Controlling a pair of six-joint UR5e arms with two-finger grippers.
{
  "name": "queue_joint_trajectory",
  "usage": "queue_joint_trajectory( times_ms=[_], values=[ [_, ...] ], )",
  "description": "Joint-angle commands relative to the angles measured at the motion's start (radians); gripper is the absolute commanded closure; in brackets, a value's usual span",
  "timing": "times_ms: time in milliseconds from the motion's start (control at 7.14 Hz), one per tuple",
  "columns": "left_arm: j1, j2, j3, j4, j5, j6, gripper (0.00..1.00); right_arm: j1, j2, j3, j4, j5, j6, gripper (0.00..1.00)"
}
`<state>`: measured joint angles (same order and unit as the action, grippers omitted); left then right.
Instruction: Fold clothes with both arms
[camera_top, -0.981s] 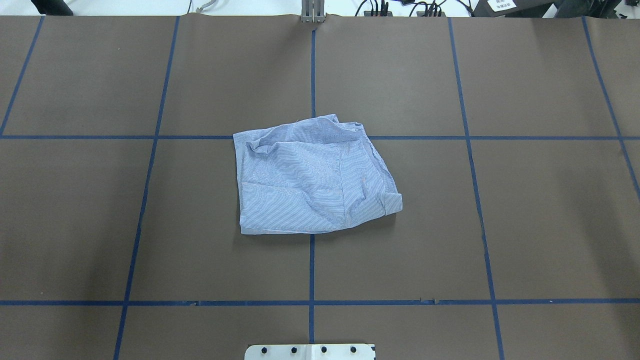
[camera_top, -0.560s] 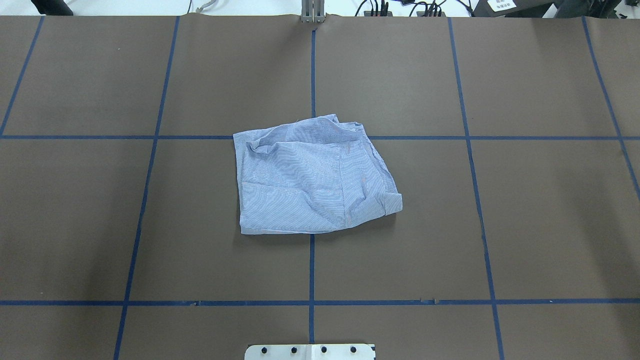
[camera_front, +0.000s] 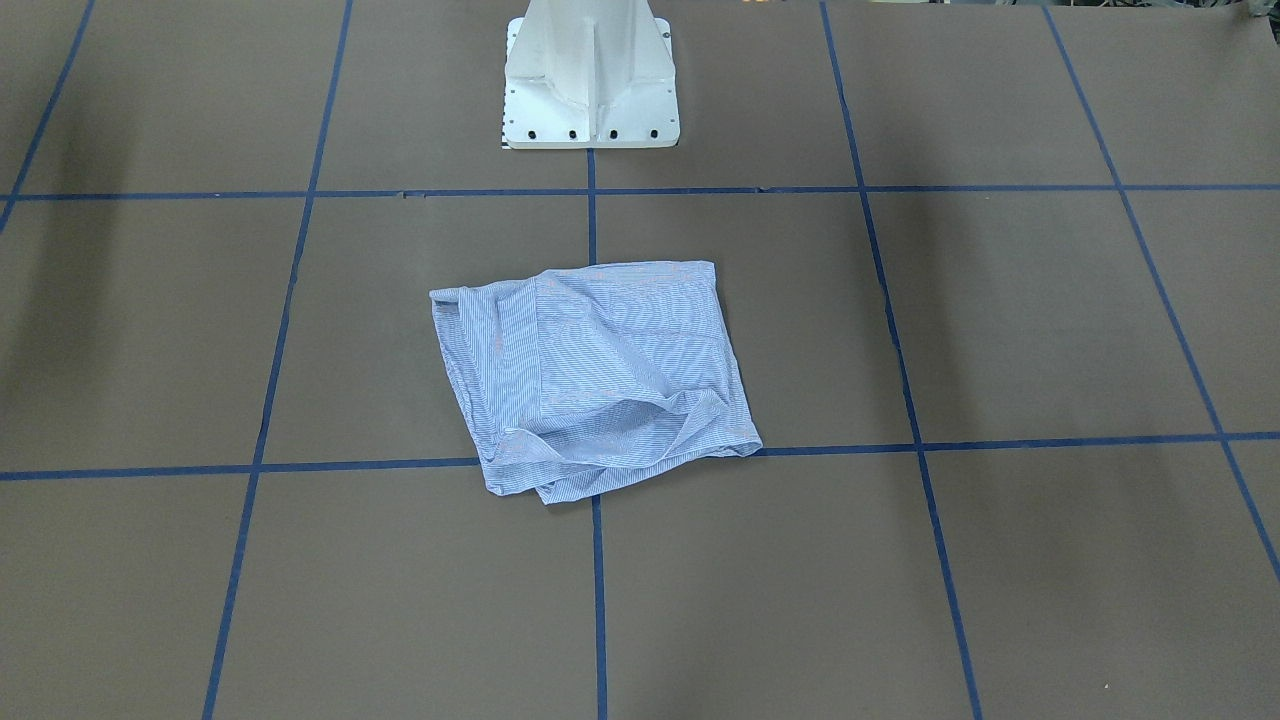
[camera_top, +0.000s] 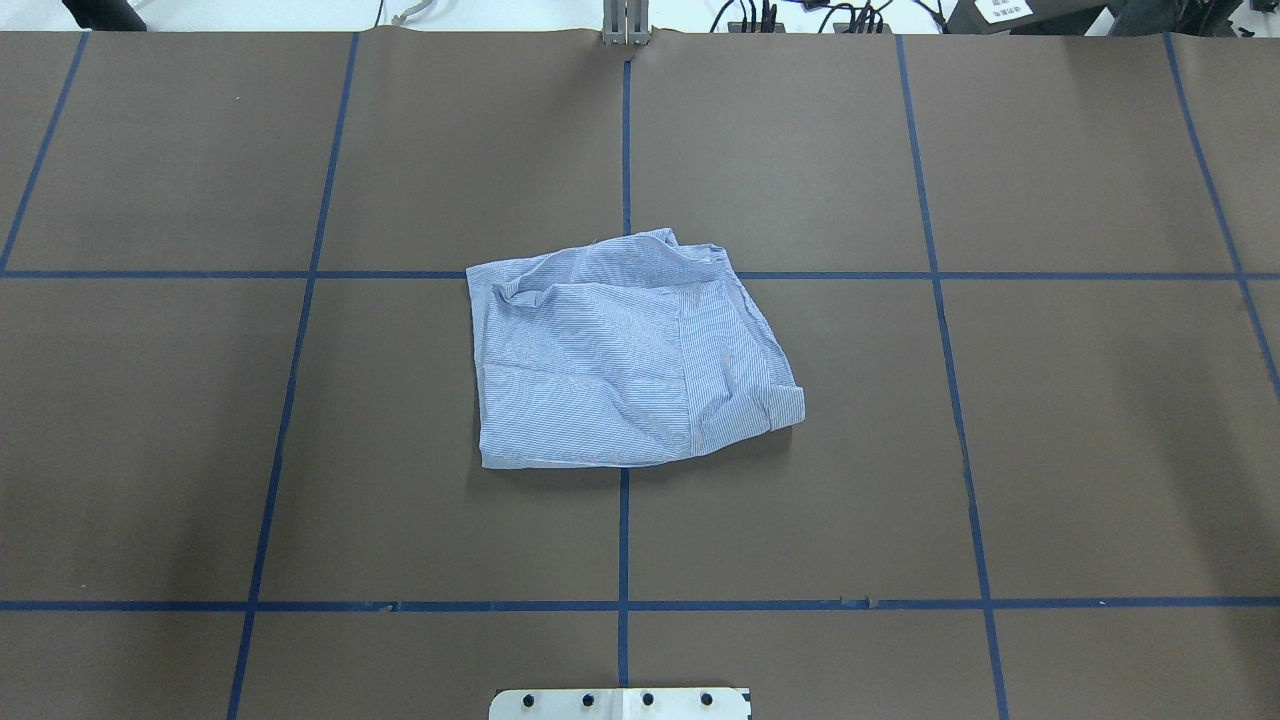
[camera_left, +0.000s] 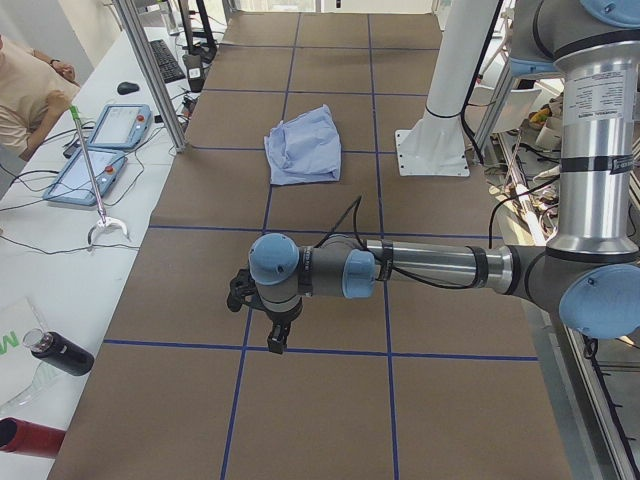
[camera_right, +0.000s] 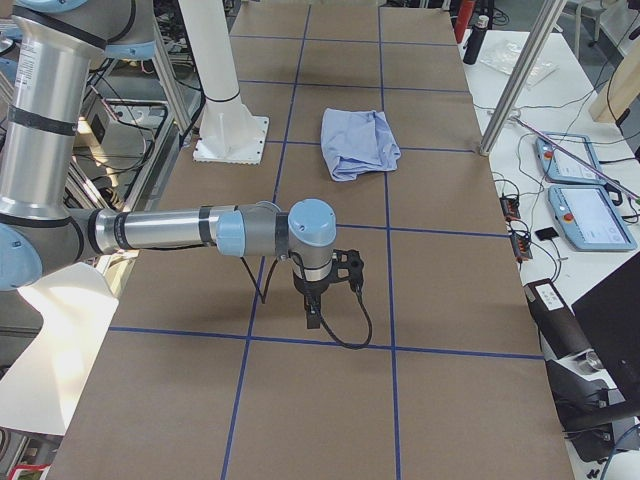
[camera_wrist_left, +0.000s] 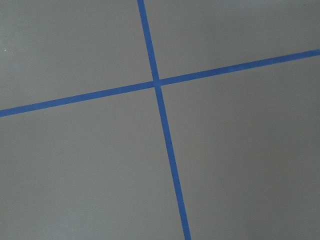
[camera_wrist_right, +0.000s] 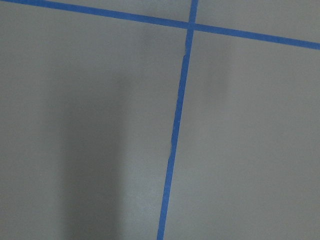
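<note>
The clothes, a light blue-and-white striped shirt, lie folded into a rumpled square at the table's middle, also seen in the front view as the shirt and in the side views as the shirt. Neither arm touches it. My left gripper hangs low over the brown table far from the shirt, toward the table's left end; I cannot tell whether it is open or shut. My right gripper hangs likewise toward the right end, state unclear. Both wrist views show only table and blue tape.
The brown table carries a blue tape grid. The white pedestal base stands behind the shirt. A side bench holds teach pendants, a black bottle and a person's sleeve. More pendants sit on the other side.
</note>
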<state>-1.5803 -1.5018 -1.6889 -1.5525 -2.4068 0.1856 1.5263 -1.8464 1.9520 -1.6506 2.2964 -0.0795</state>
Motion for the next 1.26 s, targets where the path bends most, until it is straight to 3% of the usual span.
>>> queue_joint_trajectory(
  times_ms=[0,1121],
  values=[
    [-0.001,0.0,0.0,0.0,0.0,0.0,0.0,0.0,0.001,-0.001,0.0,0.001,0.001,0.0],
    [0.0,0.015,-0.006,-0.001,0.0,0.0,0.0,0.0,-0.001,0.002,0.0,0.002,0.02,0.0]
  ],
)
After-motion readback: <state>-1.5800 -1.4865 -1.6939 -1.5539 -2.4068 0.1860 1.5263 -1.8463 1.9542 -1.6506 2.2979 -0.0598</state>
